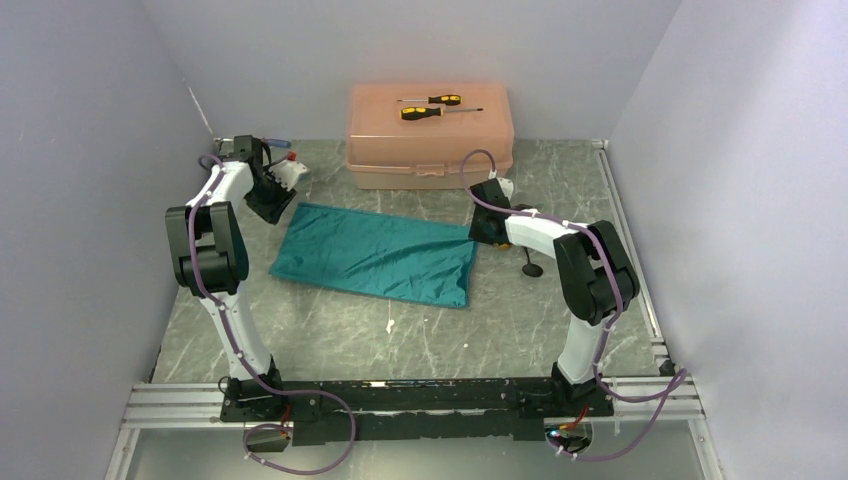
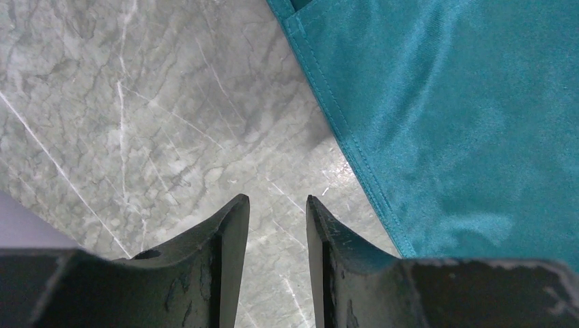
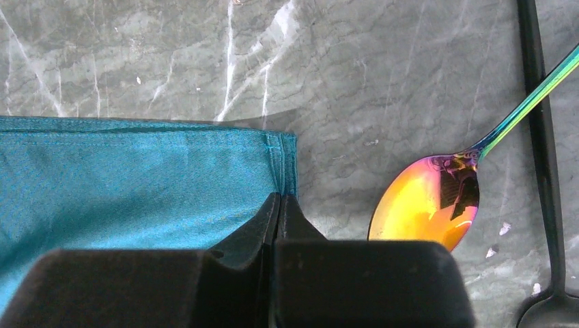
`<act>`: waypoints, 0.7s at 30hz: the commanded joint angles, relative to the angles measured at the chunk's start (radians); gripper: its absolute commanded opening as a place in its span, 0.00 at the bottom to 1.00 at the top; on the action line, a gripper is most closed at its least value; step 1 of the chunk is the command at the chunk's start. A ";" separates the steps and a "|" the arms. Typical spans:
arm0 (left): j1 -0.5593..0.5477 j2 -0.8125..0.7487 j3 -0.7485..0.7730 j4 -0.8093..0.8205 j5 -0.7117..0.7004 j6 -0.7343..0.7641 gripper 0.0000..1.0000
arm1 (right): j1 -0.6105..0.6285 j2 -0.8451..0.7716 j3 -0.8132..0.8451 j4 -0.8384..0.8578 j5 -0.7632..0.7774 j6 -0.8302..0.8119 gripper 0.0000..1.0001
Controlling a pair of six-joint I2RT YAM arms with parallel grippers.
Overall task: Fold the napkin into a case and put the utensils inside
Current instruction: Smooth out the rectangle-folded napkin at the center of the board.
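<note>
The teal napkin (image 1: 375,255) lies flat on the marble table as a long folded rectangle. My right gripper (image 1: 478,236) is at its right end. In the right wrist view the jaws (image 3: 278,199) are shut on the hemmed corner of the napkin (image 3: 136,184). My left gripper (image 1: 270,205) hovers at the napkin's far left corner. In the left wrist view it is open (image 2: 276,205) and empty over bare table, with the napkin's edge (image 2: 464,123) just to its right. A black spoon (image 1: 531,266) lies right of the napkin. Its handle (image 3: 543,137) runs beside an iridescent utensil with a gold bowl (image 3: 427,201).
A peach plastic box (image 1: 430,150) stands at the back with two yellow-and-black screwdrivers (image 1: 432,101) on its lid. A small red-and-blue tool (image 1: 290,157) lies behind my left gripper. Grey walls close in on both sides. A metal rail (image 1: 400,400) runs along the near edge.
</note>
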 commanded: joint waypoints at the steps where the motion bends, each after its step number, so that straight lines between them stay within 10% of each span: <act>1: 0.002 -0.065 -0.002 -0.042 0.056 -0.010 0.42 | -0.005 -0.015 0.021 -0.012 0.023 -0.013 0.00; 6: -0.008 -0.117 -0.048 -0.128 0.123 0.028 0.44 | -0.005 0.018 0.063 -0.038 0.023 -0.015 0.02; 16: -0.022 -0.231 -0.258 -0.252 0.174 0.185 0.39 | -0.004 -0.006 0.154 -0.089 0.081 -0.053 0.48; 21: -0.026 -0.247 -0.309 -0.221 0.158 0.198 0.38 | 0.049 -0.111 0.136 -0.152 0.199 -0.008 0.53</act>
